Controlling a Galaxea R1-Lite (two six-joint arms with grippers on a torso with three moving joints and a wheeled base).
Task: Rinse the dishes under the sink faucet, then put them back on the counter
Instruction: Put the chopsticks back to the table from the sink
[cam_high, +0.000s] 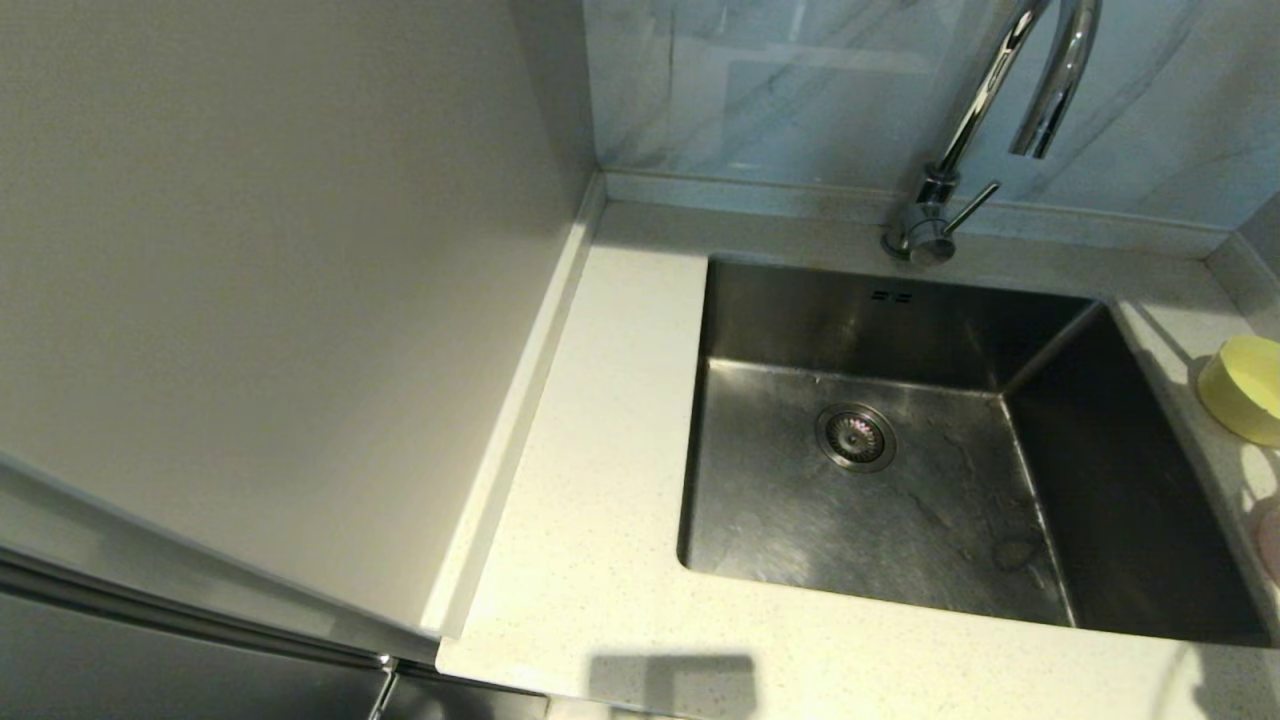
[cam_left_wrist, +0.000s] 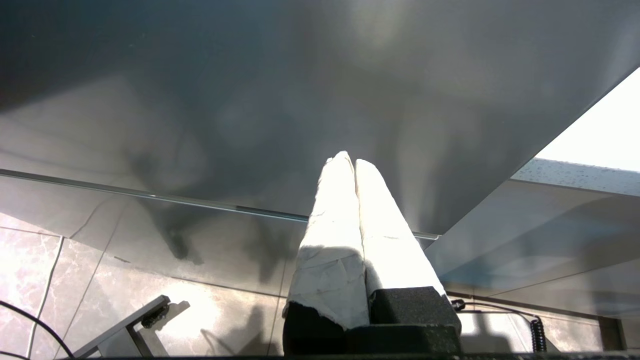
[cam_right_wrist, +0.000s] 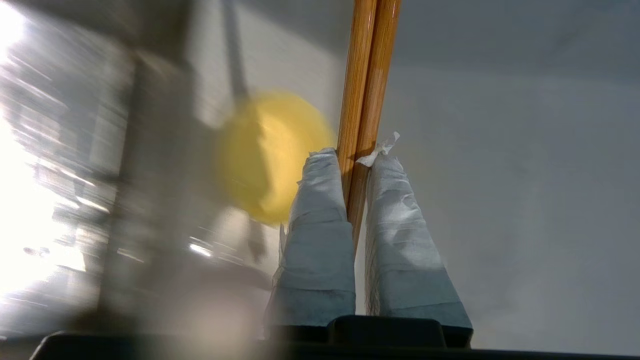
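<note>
Wrapped in pale tape, the two fingers (cam_right_wrist: 320, 235) of the right gripper (cam_right_wrist: 356, 157) are pressed against the chopsticks (cam_right_wrist: 367, 75), which pass between them and go on far past the tips. Both brown sticks lie side by side, touching each other. Behind them, in the right wrist view, the yellow bowl (cam_right_wrist: 272, 155) appears as a blurred round shape; how close it is to the gripper I cannot tell from this view.

On the other arm, the left gripper (cam_left_wrist: 354, 161) has its two taped fingers together with nothing between them. It points at a dark grey panel (cam_left_wrist: 250, 100), low down beside the cabinet, with the tiled floor (cam_left_wrist: 30, 260) below it.

From the head view neither arm is visible. At the middle is the sink (cam_high: 870, 470), a steel basin with its round drain strainer (cam_high: 856, 436) on the bottom. At the back edge stands the sink faucet (cam_high: 985, 90), its thin lever (cam_high: 972, 207) pointing to the right. Around the basin runs the counter (cam_high: 600, 420), off-white and speckled. To the right of the sink, on the counter, the yellow bowl (cam_high: 1245, 388) sits at the picture's border, and just nearer to the robot a small piece of the pink bowl (cam_high: 1270, 540) shows, cut by the edge.
</note>
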